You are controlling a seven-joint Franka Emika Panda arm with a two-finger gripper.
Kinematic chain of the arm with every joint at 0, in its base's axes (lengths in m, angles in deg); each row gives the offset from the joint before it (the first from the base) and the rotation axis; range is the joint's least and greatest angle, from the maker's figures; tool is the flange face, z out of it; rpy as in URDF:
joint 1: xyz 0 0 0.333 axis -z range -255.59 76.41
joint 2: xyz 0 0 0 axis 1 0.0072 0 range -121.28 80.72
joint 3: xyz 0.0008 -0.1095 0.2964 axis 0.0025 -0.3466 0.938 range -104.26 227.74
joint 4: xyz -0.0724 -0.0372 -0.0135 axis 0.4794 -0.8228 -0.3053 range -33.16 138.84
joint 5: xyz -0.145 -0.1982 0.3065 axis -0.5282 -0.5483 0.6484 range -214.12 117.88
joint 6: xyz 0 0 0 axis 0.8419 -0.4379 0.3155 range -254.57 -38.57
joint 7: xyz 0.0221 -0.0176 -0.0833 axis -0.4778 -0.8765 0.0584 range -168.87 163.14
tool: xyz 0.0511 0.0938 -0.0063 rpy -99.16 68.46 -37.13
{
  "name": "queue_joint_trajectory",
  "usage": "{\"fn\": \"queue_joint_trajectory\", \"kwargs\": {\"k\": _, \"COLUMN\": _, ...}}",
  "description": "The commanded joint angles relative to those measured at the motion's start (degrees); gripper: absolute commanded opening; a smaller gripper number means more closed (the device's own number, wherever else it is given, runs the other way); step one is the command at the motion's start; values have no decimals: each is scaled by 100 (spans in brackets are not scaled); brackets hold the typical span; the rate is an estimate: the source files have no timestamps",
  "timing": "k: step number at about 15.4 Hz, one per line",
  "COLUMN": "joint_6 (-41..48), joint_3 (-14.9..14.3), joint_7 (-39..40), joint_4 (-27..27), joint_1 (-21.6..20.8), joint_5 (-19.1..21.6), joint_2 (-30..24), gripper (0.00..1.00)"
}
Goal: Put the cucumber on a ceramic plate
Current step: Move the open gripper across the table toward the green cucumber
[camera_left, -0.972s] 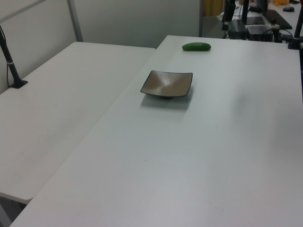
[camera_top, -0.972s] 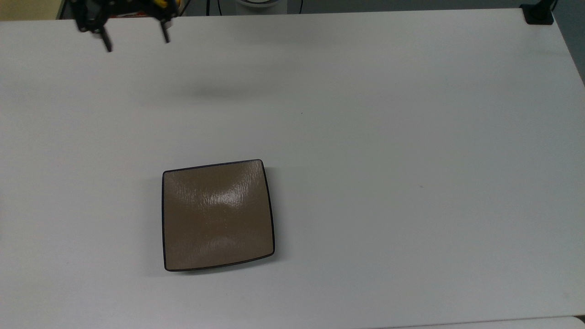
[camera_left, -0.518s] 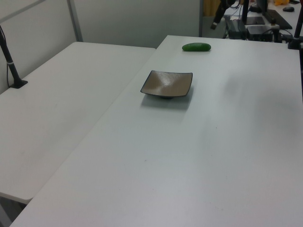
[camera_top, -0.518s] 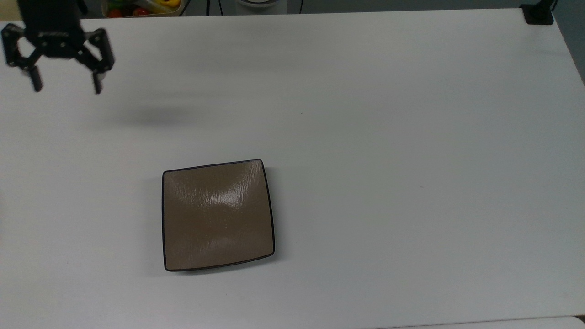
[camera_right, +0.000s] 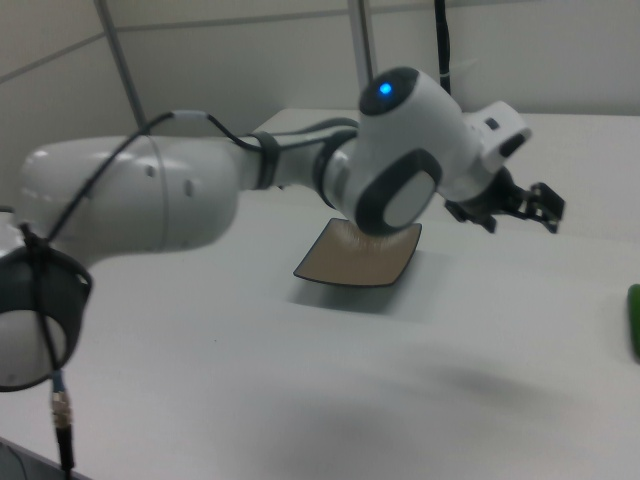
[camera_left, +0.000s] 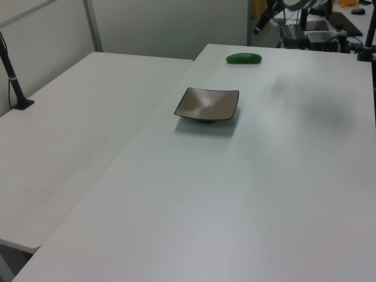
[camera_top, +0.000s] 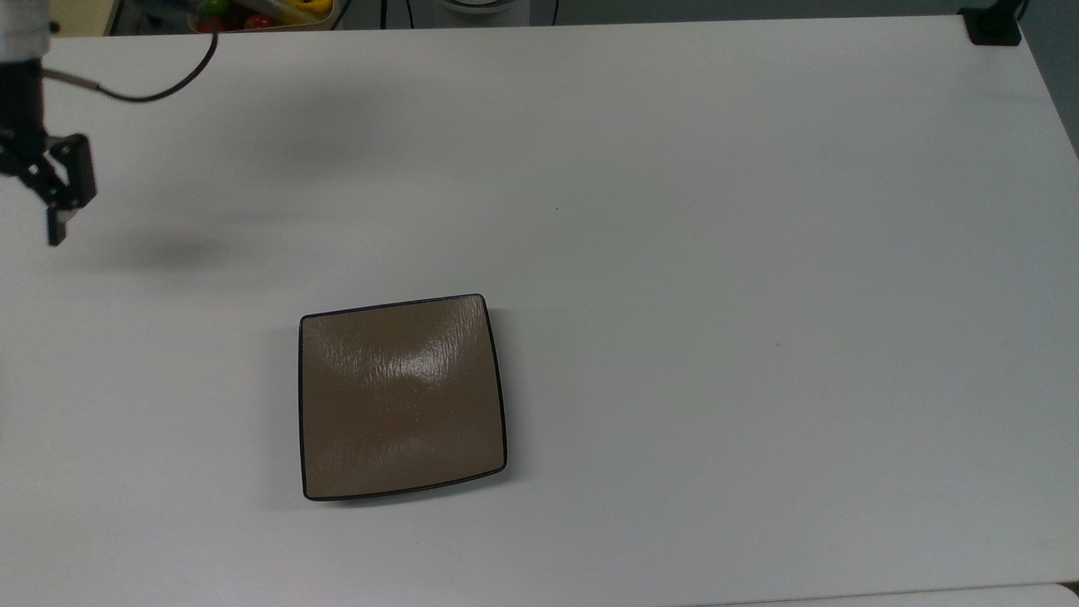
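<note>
The bright green cucumber lies on the white table near its far edge in the left view, and its end shows at the right view's right edge. The square tan-brown plate sits bare on the table, nearer than the cucumber in the left view. My gripper hangs open and holds nothing, above the table between the plate and the cucumber in the right view. One of its fingers shows at the top view's left edge, far from the plate.
A bin of colourful items stands past the table's far edge in the top view. A black clamp sits at the top view's upper right corner. A second white table adjoins on the left view's left.
My gripper has swung from the table's far edge down and toward the top view's left edge, staying open. The plate and cucumber have not moved.
</note>
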Motion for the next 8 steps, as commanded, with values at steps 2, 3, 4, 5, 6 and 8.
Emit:
{"fn": "queue_joint_trajectory", "kwargs": {"k": 2, "joint_6": -806, "joint_3": 12, "joint_7": -7, "joint_4": -927, "joint_1": 194, "joint_5": 96, "joint_2": 1129, "gripper": 100}}
{"fn": "queue_joint_trajectory", "kwargs": {"k": 3, "joint_6": -922, "joint_3": 12, "joint_7": -34, "joint_4": -1078, "joint_1": 246, "joint_5": 113, "joint_2": 1324, "gripper": 100}}
{"fn": "queue_joint_trajectory", "kwargs": {"k": 4, "joint_6": -1045, "joint_3": 12, "joint_7": -95, "joint_4": -1227, "joint_1": 282, "joint_5": 122, "joint_2": 1534, "gripper": 100}}
{"fn": "queue_joint_trajectory", "kwargs": {"k": 5, "joint_6": -1203, "joint_3": 12, "joint_7": -156, "joint_4": -1368, "joint_1": 308, "joint_5": 122, "joint_2": 1728, "gripper": 100}}
{"fn": "queue_joint_trajectory", "kwargs": {"k": 6, "joint_6": -1369, "joint_3": 12, "joint_7": -200, "joint_4": -1482, "joint_1": 352, "joint_5": 114, "joint_2": 1913, "gripper": 100}}
{"fn": "queue_joint_trajectory", "kwargs": {"k": 8, "joint_6": -1625, "joint_3": 21, "joint_7": -218, "joint_4": -1667, "joint_1": 361, "joint_5": 113, "joint_2": 2229, "gripper": 100}}
